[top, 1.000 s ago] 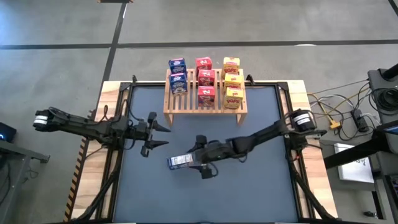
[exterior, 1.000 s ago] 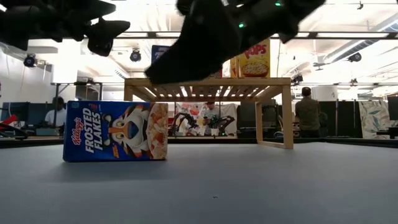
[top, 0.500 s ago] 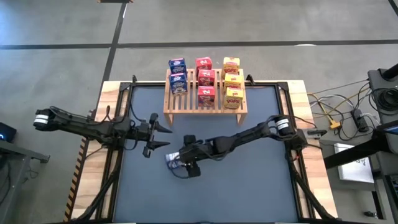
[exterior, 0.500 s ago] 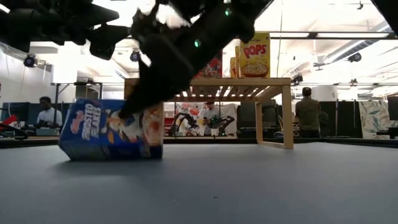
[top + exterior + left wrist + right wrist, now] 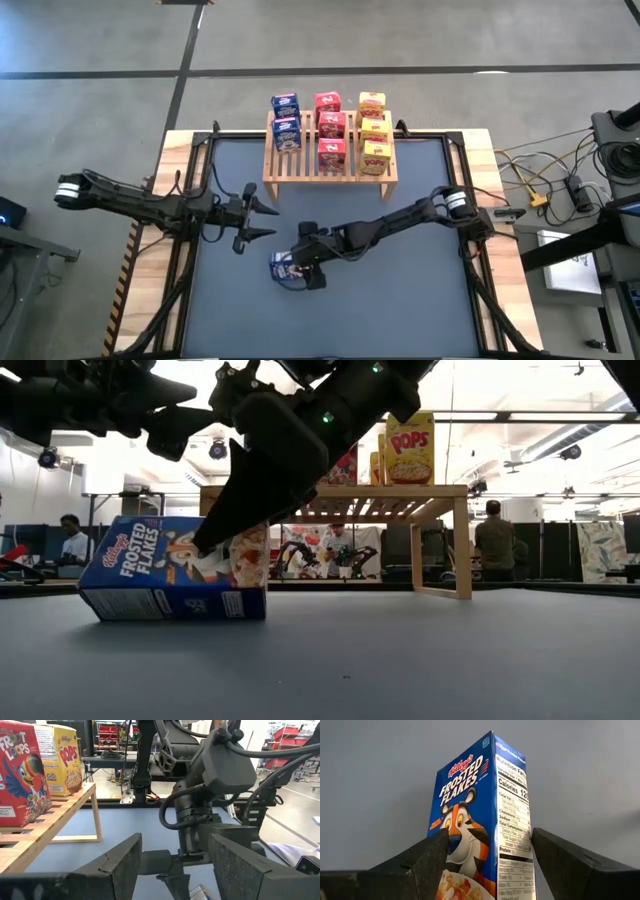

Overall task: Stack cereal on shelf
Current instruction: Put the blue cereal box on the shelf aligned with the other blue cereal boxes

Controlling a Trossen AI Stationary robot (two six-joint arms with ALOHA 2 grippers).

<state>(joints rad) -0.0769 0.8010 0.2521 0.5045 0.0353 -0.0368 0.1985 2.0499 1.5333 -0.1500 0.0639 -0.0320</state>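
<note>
- The right pincer [image 5: 290, 270] is down at the middle of the desk [image 5: 400, 310], over a blue Frosted Flakes box [image 5: 175, 570] that lies there.
- In the right wrist view the box [image 5: 480, 820] stands between the two dark fingers [image 5: 410, 865], with no gap showing on either side; the fingers straddle it, and most likely they already press on it.
- From the low view the box lies on its long side, tipped back a little about its long edge on the dark desk surface, with the right arm's dark fingers against its upper face.
- The left pincer [image 5: 268, 218] hangs above the left half of the desk, jaws spread apart with nothing between them; it is near the right pincer and apart from the box.
- In the left wrist view the left arm's own fingers [image 5: 117, 865] are spread, looking toward the right arm's wrist.
- The wooden slatted shelf [image 5: 330, 172] stands at the far edge of the desk, well apart from the lying box.
- On the shelf: two blue boxes [image 5: 286, 120] on its left, three red boxes [image 5: 329, 127] in the middle and three yellow boxes [image 5: 374, 132] on its right, each colour in a row running front to back.
- People [image 5: 493, 540] show in the room beyond the desk.
</note>
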